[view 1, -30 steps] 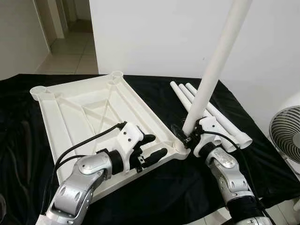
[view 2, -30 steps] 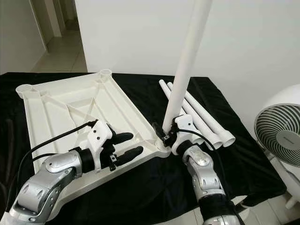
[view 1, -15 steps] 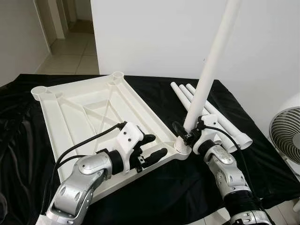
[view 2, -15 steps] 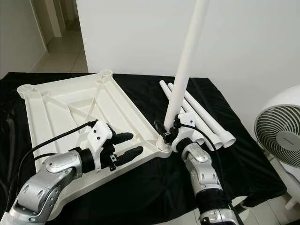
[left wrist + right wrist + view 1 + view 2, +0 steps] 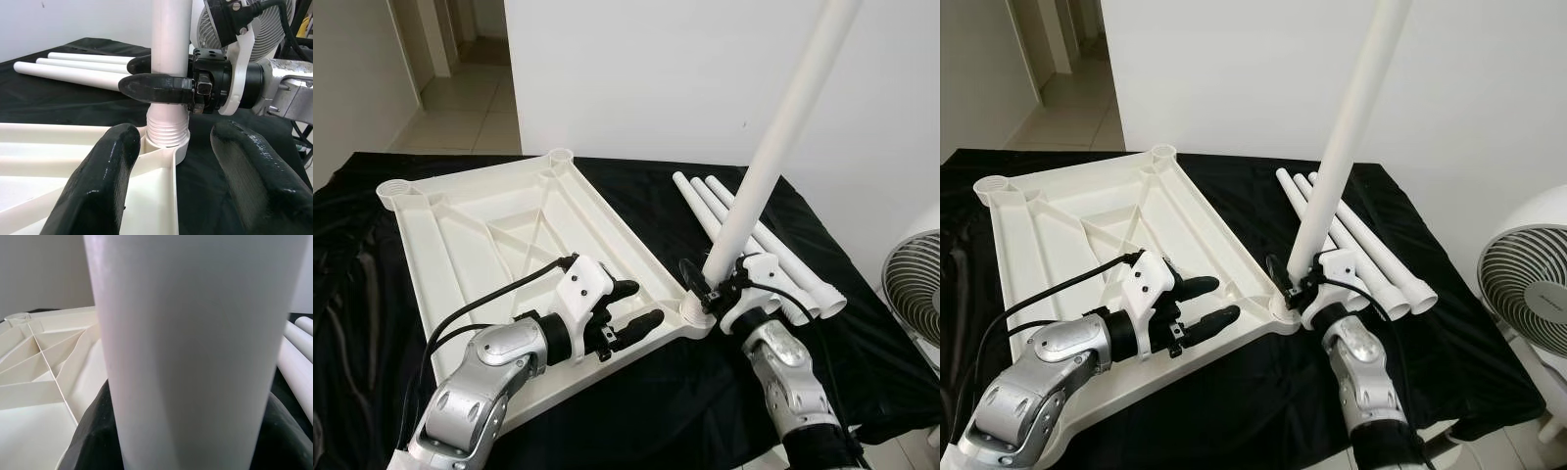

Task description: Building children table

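A white table leg (image 5: 773,157) stands tilted, its threaded lower end seated in the corner socket (image 5: 693,311) of the upside-down white tabletop (image 5: 470,235), at about 4 o'clock on that panel. The right gripper (image 5: 707,287) clamps the leg just above the threads, one black finger (image 5: 156,88) across its front. The left gripper (image 5: 631,308) hovers over the tabletop's near rim at 9 o'clock from the socket, fingers spread with nothing between them. Three more white legs (image 5: 744,235) lie side by side on the black cloth (image 5: 636,392), at 1 o'clock from the socket. A white fan (image 5: 1528,294) stands at 3 o'clock.
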Available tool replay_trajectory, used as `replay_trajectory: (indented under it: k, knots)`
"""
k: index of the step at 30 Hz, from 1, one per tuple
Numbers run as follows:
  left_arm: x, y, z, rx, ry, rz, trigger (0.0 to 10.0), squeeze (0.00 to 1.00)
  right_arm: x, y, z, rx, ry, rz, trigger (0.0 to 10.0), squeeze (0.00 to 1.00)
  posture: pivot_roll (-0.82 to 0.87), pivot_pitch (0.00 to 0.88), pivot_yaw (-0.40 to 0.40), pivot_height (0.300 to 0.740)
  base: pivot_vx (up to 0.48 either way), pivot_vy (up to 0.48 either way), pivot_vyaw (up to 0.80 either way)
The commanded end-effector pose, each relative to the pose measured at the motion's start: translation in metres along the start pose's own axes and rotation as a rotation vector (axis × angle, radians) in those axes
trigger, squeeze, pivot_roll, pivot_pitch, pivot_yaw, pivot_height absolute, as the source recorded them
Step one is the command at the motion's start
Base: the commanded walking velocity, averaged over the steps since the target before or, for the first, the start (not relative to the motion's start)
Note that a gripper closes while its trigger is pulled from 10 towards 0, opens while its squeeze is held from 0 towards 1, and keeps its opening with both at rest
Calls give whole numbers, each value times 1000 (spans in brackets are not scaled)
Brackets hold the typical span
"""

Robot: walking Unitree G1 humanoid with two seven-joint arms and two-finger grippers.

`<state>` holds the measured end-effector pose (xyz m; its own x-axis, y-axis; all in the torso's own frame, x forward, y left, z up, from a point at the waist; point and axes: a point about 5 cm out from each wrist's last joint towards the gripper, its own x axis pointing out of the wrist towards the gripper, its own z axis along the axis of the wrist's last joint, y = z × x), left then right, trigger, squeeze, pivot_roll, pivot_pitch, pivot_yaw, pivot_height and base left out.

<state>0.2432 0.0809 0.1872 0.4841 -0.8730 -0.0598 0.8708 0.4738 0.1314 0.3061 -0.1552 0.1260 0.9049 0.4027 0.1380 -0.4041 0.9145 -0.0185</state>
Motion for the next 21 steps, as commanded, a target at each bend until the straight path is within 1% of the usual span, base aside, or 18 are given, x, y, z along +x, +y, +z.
replay_trajectory:
  k: [1,5,11,13,15,19,21]
  knots:
    - [-1,2,0,-10,6,51,10000,0,-28,-5,-48,60,232,-68,10000,0,34,59,-12,740,0,0,0]
    - [0,2,0,-11,5,43,10000,0,-27,-8,-51,55,264,-87,10000,0,29,60,-6,740,0,0,0]
    - [1,2,-1,-10,6,41,10000,0,-26,-9,-49,52,267,-96,10000,0,29,60,-6,740,0,0,0]
    - [0,2,0,-10,6,43,10000,0,-25,-10,-48,52,255,-117,10000,0,34,60,-12,740,0,0,0]
    - [0,2,0,-11,5,46,10000,0,-23,-7,-46,49,236,-136,10000,0,34,60,-12,740,0,0,0]
    - [0,2,0,-11,1,50,10000,0,-17,4,-42,50,192,-200,10000,0,36,57,-21,740,0,0,0]
    - [0,2,0,-11,1,51,10000,0,-16,5,-41,46,186,-214,10000,0,36,57,-21,740,0,0,0]
